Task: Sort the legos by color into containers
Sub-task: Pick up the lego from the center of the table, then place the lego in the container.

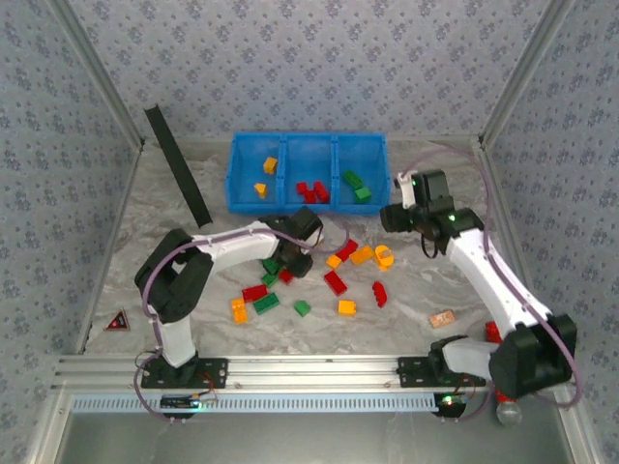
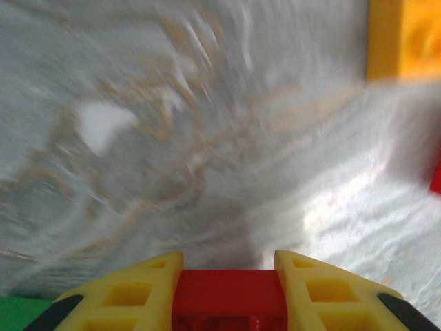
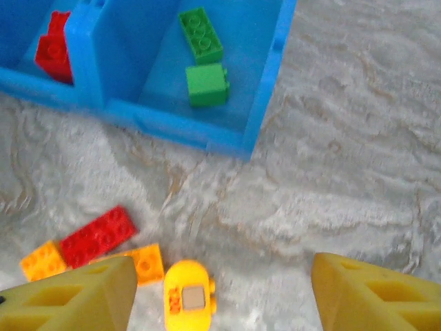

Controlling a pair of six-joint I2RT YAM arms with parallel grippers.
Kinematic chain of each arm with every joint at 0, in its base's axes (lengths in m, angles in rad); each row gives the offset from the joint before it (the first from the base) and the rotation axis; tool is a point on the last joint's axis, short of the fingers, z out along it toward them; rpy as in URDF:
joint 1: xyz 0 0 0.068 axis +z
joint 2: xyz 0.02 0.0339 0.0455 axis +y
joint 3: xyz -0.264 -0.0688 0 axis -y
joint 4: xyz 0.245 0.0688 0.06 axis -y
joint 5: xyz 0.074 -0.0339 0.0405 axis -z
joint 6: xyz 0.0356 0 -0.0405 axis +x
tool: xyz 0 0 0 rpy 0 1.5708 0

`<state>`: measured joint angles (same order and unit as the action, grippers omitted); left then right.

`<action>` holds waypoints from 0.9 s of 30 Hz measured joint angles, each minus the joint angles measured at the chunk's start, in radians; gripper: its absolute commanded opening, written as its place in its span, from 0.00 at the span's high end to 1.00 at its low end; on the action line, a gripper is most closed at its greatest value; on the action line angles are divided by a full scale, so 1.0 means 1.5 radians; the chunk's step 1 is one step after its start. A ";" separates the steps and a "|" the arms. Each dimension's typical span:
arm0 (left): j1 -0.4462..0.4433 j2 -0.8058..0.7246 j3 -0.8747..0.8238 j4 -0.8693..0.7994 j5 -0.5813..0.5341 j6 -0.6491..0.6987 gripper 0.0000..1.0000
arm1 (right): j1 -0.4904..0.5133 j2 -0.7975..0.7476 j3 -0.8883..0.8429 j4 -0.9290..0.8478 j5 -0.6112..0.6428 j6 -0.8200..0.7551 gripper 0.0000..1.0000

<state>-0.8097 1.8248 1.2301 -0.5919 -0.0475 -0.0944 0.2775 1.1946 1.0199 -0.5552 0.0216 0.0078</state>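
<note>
1. Top view: the blue bin is sitting at twelve o'clock on the desk. Its three compartments are holding two orange legos at the left, a cluster of red legos too tight to count in the middle, and two green legos at the right. Roughly thirteen loose legos are lying mid-desk. The left claw is reaching down at their eleven o'clock edge. The right claw is hovering at their two o'clock.
2. Left wrist view: the left claw is gripping one red brick between its two yellow fingers. One orange brick is lying at one o'clock.
3. Right wrist view: the right claw is standing wide open, gripping nothing. Two green legos are lying in the bin's end compartment at twelve o'clock. On the desk at seven o'clock are lying one red plate, two orange pieces and one yellow rounded piece.
</note>
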 measured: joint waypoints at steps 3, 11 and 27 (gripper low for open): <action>0.019 -0.001 0.069 -0.002 -0.003 0.000 0.76 | 0.000 -0.047 -0.048 -0.023 -0.005 0.051 0.29; 0.068 0.016 0.256 -0.006 -0.021 0.009 0.76 | -0.011 -0.089 -0.153 -0.052 -0.031 0.142 0.28; 0.158 0.307 0.599 -0.002 -0.031 -0.048 0.74 | -0.063 -0.036 -0.189 -0.006 -0.119 0.163 0.25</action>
<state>-0.5728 2.2852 2.1288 -0.5941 -0.0937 -0.1658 0.1825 1.1400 0.7368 -0.5644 -0.1562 0.2520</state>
